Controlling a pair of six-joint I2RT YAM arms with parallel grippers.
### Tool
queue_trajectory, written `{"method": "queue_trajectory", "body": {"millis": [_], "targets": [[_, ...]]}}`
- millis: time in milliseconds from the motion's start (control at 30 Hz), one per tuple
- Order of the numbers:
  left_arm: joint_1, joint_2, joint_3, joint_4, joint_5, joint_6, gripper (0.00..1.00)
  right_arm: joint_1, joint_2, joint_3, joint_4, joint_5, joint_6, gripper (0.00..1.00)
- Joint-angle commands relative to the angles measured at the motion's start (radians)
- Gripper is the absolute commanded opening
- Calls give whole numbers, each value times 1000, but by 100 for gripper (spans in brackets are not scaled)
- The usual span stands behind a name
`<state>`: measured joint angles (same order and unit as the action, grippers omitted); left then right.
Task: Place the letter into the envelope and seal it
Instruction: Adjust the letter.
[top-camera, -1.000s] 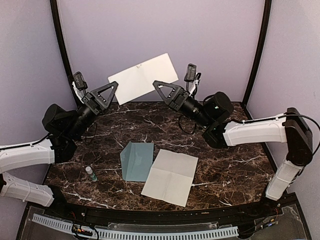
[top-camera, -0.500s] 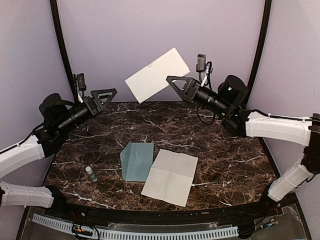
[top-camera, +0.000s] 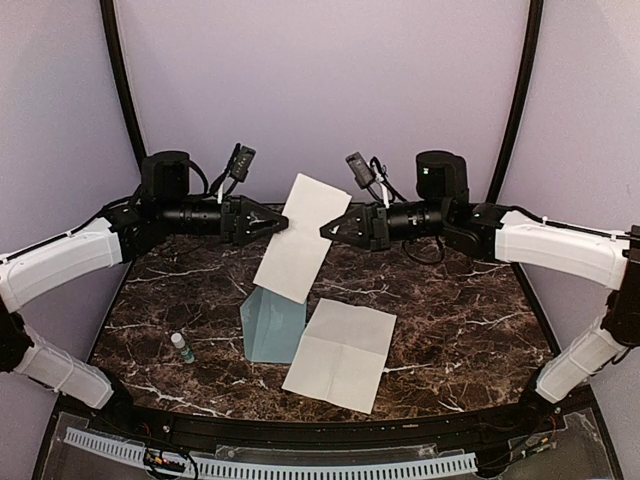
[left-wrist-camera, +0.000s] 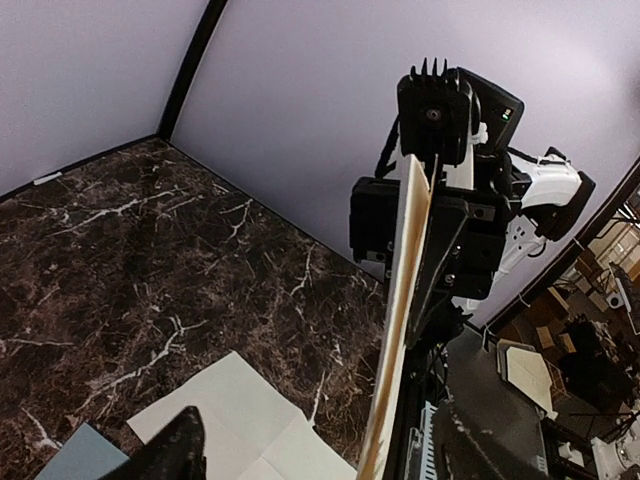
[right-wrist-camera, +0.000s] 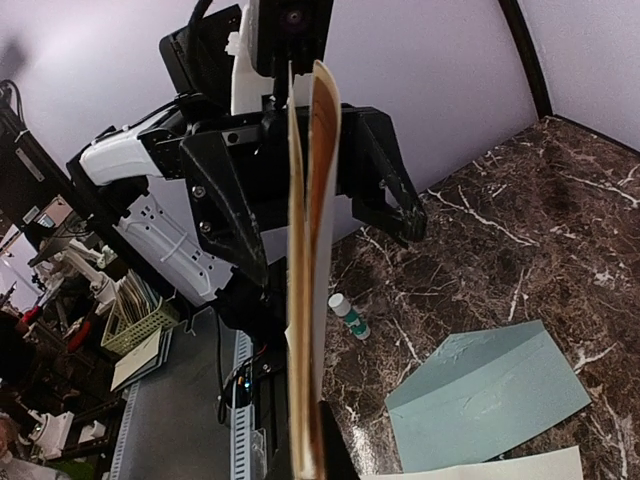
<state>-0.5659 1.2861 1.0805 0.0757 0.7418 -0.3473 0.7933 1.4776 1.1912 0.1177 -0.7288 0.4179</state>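
Note:
The letter (top-camera: 298, 240), a folded cream sheet, hangs edge-up in the air above the table's middle. My right gripper (top-camera: 328, 230) is shut on its right edge; in the right wrist view the letter (right-wrist-camera: 315, 200) rises straight out of the gripper (right-wrist-camera: 310, 465). My left gripper (top-camera: 281, 225) faces it from the left, open. Its fingers stand wide on either side of the letter (left-wrist-camera: 400, 300) without touching it. The teal envelope (top-camera: 270, 325) lies flat on the table below the letter, also in the right wrist view (right-wrist-camera: 490, 395).
A second cream sheet (top-camera: 342, 352) with fold creases lies flat right of the envelope, overlapping its edge. A small glue stick (top-camera: 182, 347) lies at the front left, also seen from the right wrist (right-wrist-camera: 347, 315). The tabletop is dark marble (top-camera: 450, 300).
The left gripper let go of the letter, then both arms swung inward and down. The right gripper brought the letter from high at the back to well above the envelope.

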Motion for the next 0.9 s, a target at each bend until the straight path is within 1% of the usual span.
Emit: {"method": "queue_trajectory", "body": {"millis": [0,33,100,233,333,467,533,767,833,867], "targets": [[-73,47,60,-94,137,83,69,13,20,32,-28,-132,-32,0],[-76,50,60,-85,147,78,63,14,27,41,-46,-131,-42,0],[-78,49,51,-65,154,64,55,13,36,56,-77,-129,-61,0],[-78,34,36,-38,161,47,43,14,47,71,-107,-125,-83,0],[-78,30,23,-40,160,39,38,12,55,80,-137,-119,-97,0],[-78,24,11,-49,158,34,29,13,55,83,-151,-119,-103,0],[-78,24,9,-62,159,33,27,12,54,85,-156,-113,-107,0],[-78,31,-8,-94,172,42,27,12,46,85,-154,-112,-108,0],[-78,31,-10,-107,175,45,22,13,47,86,-156,-113,-108,0],[-78,28,-12,-112,173,46,14,14,49,87,-157,-113,-107,0]]}}
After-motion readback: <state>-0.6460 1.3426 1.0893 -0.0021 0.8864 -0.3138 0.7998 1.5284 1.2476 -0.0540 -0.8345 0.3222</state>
